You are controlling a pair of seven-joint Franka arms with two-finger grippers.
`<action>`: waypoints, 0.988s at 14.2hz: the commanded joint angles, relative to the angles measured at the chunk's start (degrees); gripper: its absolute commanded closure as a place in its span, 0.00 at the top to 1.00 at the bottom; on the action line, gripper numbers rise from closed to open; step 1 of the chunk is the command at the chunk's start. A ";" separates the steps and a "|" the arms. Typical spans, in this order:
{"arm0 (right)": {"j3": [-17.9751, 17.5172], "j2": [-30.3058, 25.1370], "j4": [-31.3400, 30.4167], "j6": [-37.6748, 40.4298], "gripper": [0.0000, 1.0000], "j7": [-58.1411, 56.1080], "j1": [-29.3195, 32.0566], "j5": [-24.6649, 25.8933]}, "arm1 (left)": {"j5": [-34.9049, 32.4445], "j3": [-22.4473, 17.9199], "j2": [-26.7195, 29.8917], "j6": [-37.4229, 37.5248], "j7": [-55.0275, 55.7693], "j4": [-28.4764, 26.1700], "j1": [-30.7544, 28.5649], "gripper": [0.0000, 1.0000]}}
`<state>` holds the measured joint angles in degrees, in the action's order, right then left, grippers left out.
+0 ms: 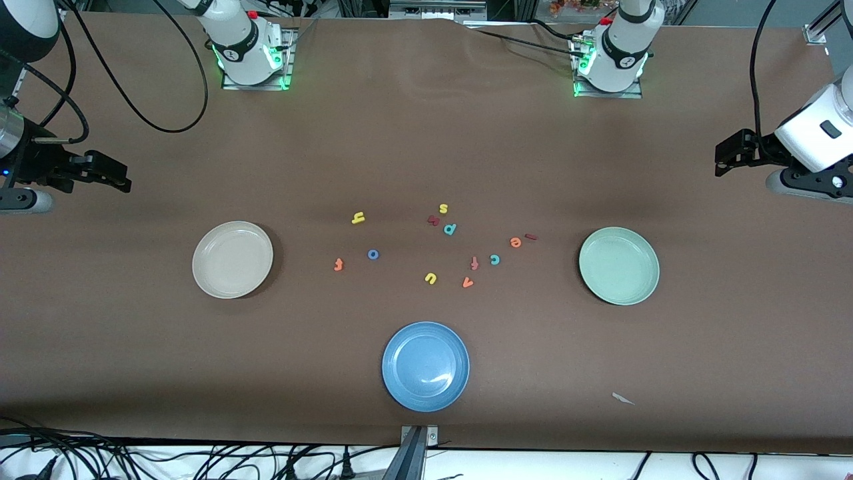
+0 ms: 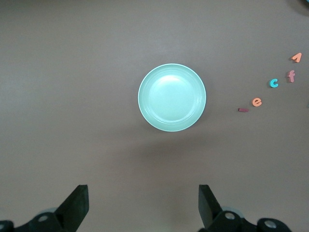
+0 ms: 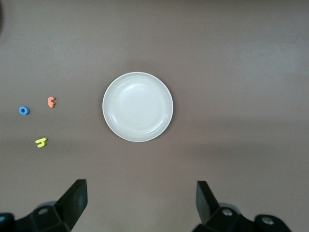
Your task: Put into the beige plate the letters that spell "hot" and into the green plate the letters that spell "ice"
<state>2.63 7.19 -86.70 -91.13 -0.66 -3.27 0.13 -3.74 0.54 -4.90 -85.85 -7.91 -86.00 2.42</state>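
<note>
Left end effector (image 1: 721, 155): jaws spread wide, grasping nothing, waiting up over the table (image 1: 133, 347) at the left arm's end.
Right end effector (image 1: 123, 179): released too, jaws apart and empty, waiting over the right arm's end.
Blue plate (image 1: 425, 366): nearest the front camera, mid-table, nothing in it.
Beige plate (image 1: 232, 259): toward the right arm's end, nothing in it.
Green plate (image 1: 618, 265): toward the left arm's end, nothing in it.
Loose letters: scattered on the table between the beige and green plates.
Orange t (image 1: 338, 265): nearest the beige plate.
Blue o (image 1: 373, 254): just beside the t.
Yellow h (image 1: 358, 217): farther from the camera than the o.
Teal c (image 1: 494, 259): beside a pink f (image 1: 474, 263).
Orange e (image 1: 516, 242): farther than the c.
Dark red i (image 1: 531, 237): just beside the e, toward the green plate.
Others: yellow u (image 1: 430, 278), orange v (image 1: 468, 283), teal p (image 1: 450, 229), yellow s (image 1: 443, 208).
</note>
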 commanded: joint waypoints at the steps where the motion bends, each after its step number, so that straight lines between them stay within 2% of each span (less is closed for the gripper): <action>1: -0.26 -0.78 -0.49 0.08 1.00 -0.40 0.20 0.31 | -1.45 -0.19 -0.29 0.33 -0.36 0.84 0.31 1.00; 14: -0.35 -0.69 -0.49 -0.10 1.00 -0.22 0.11 0.22 | -0.84 -0.27 -0.20 0.68 -0.44 0.58 -0.39 1.00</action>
<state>2.57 7.20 -86.70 -91.17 -0.66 -3.27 0.13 -3.74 0.21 -5.02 -85.85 -7.91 -86.01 2.01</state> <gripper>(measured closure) 0.000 0.000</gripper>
